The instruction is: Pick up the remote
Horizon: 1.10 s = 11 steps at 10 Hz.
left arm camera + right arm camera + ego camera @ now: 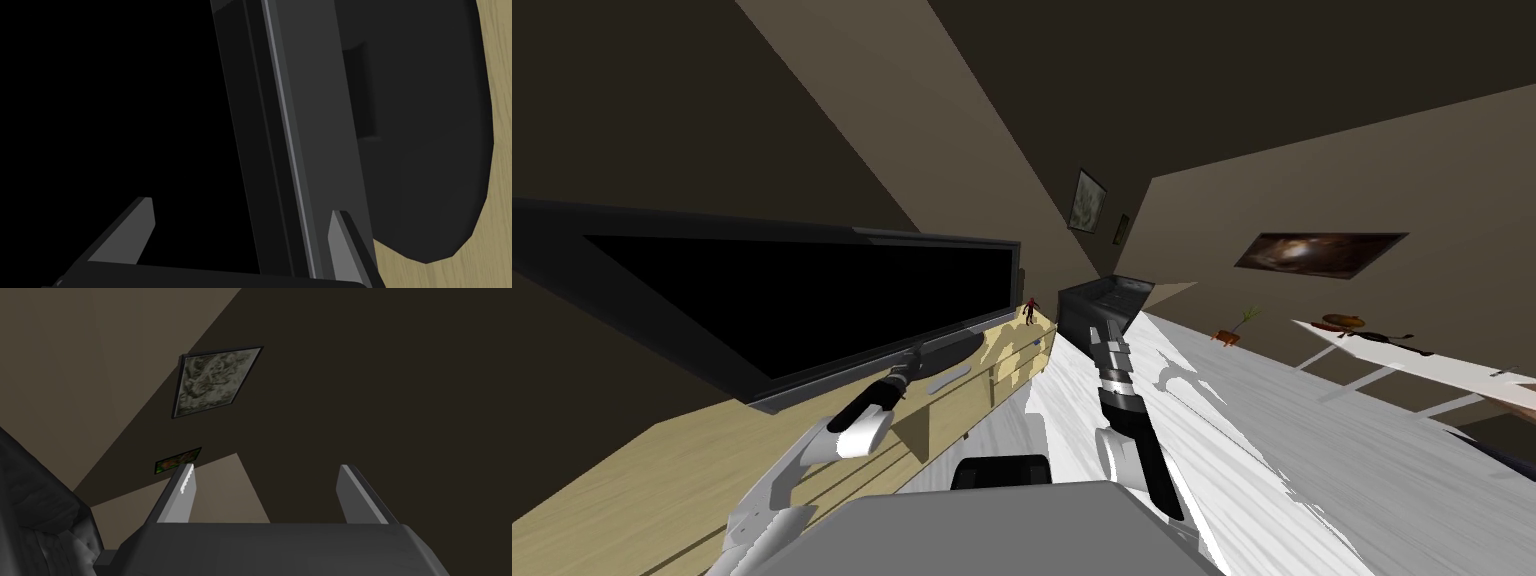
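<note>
Grey remote [950, 380] by TV base [430, 150]; L gripper [242, 206] spread.

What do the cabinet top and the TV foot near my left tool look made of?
Cabinet top: pale wood by its look, matte, with fine grain lines. TV foot: plain dark grey, matte, no grain or shine; plastic or metal, cannot tell.

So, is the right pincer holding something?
No, the right pincer is open, its two fingers standing apart with nothing between them.
</note>
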Motion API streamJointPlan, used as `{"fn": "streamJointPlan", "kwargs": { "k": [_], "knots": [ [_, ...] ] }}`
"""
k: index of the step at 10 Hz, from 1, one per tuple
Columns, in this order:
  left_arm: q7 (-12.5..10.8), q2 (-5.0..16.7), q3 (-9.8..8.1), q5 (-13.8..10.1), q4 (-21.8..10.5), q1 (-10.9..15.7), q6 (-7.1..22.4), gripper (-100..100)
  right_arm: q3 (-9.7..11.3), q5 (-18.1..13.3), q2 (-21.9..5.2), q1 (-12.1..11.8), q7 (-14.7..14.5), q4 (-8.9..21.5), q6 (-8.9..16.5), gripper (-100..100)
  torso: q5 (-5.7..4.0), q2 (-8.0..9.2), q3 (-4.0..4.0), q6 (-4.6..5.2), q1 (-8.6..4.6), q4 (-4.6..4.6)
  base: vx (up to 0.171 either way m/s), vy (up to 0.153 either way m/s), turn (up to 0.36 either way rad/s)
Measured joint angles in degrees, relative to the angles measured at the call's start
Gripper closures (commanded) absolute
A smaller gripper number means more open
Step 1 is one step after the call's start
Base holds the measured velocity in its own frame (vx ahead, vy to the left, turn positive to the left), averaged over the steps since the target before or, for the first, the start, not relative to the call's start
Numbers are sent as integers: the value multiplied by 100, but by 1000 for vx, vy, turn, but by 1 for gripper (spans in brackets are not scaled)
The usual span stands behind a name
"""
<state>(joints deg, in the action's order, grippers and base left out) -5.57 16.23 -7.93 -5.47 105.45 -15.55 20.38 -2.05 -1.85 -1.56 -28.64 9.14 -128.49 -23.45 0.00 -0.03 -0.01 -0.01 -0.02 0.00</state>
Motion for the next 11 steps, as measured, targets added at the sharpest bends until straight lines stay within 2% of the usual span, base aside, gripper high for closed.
{"fn": "streamJointPlan", "kwargs": {
  "k": [5, 7, 8, 11],
  "knots": [
    [-167, 69, -160, -135, -383, 249, 718, -100, 0, 0, 0, 0, 0, 0, 0, 0, 0, -4, -2, 0, -1, -1, 13, -7, -28],
    [-251, 114, -245, -220, -574, 347, 1061, -100, 0, 0, 0, 0, 0, 0, 0, 0, 0, -6, -4, 0, -2, -1, 25, -11, -37],
    [-296, 108, -294, -229, -775, 486, 1218, -100, 0, 0, 0, 0, 0, 0, 0, 0, 0, -11, -6, 2, -3, -2, 29, -7, -27],
    [-378, 108, -373, -267, -1017, 619, 1621, -100, 0, 0, 0, 0, 0, 0, 0, 0, 0, -8, -4, 2, -2, -1, 21, -6, -26]
  ]
}}
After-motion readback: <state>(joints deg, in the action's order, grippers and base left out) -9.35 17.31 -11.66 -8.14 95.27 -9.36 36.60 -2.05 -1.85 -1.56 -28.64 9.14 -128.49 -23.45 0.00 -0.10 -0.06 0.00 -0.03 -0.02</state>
